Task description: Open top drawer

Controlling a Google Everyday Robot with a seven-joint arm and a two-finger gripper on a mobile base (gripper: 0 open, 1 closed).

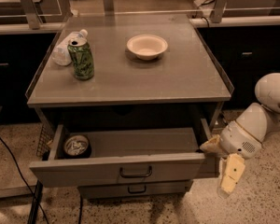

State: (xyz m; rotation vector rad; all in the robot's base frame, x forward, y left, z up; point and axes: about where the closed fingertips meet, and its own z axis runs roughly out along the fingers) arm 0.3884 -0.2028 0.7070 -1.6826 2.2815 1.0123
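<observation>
The top drawer point(84, 171) of the grey metal cabinet stands pulled out toward me, its dark bar handle point(136, 173) at the centre of the front panel. Its shallow grey tray holds a round can point(76, 146) at the left end. My gripper point(220, 163) is at the drawer's right front corner, just outside it. The gripper is open: one yellowish finger point(209, 146) points left by the drawer's side and the other finger point(230, 175) hangs down. It holds nothing.
On the cabinet top point(177, 78) stand a green can point(81, 59), a crumpled plastic bottle point(65, 48) and a white bowl point(147, 46). A lower drawer point(168, 187) sits shut beneath. Dark counters flank the cabinet. A cable point(11, 171) runs on the speckled floor at left.
</observation>
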